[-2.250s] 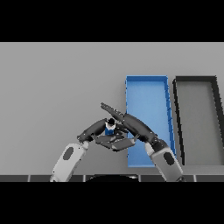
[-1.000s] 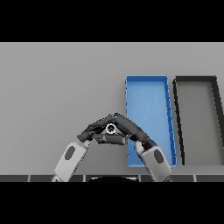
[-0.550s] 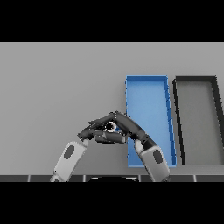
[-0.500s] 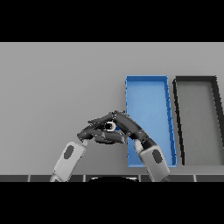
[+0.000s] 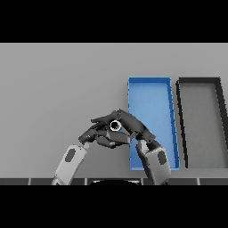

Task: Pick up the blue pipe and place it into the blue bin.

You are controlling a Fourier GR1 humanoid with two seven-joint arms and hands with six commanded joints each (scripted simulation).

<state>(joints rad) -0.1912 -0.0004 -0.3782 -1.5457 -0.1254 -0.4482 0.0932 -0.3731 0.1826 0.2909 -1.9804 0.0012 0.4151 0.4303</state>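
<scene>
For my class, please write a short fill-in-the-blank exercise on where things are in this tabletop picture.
1. The blue bin lies to the ____ of the black bin.
2. The fingers of the right hand curl round the open end of the ____.
3. The left hand shows to the ____ of the blue bin.

Missing words: left; pipe; left

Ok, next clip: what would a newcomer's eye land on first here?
Probably the two dark hands meeting just left of the blue bin: the right hand and the left hand close together around the blue pipe, of which only a round open end shows between the fingers. Next, the blue bin itself, holding nothing, with a black bin beside it on the right of the grey table.
</scene>
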